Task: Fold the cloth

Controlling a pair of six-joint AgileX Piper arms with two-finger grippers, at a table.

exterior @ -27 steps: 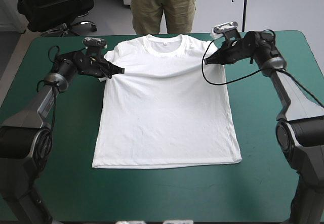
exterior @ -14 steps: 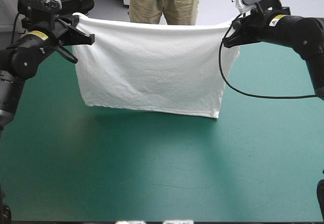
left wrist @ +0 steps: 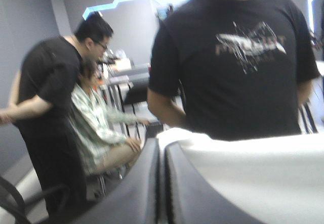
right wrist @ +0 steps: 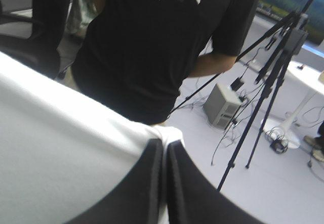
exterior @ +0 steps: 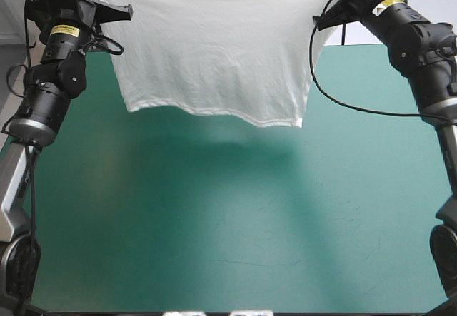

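The white T-shirt [exterior: 214, 45] hangs in the air as a stretched sheet, held by its two upper corners high above the teal-green table [exterior: 228, 223]. Its lower hem sways clear of the cover. At the sheet's left corner my left gripper [exterior: 118, 9] is shut on the cloth, and at its right corner my right gripper [exterior: 325, 20] is likewise shut on it. In the left wrist view the black fingers [left wrist: 179, 188] meet with the T-shirt [left wrist: 258, 173] beside them. In the right wrist view the T-shirt [right wrist: 61, 153] spreads away from the shut fingers [right wrist: 147, 183].
The shirt's shadow [exterior: 214, 152] lies on the cover under the hem. The right arm's black cable hangs down beside the sheet's right edge.
Both grippers have lifted the T-shirt from flat on the table up into the air. Since just before, the sheet has risen further and its hem sits higher over the table.
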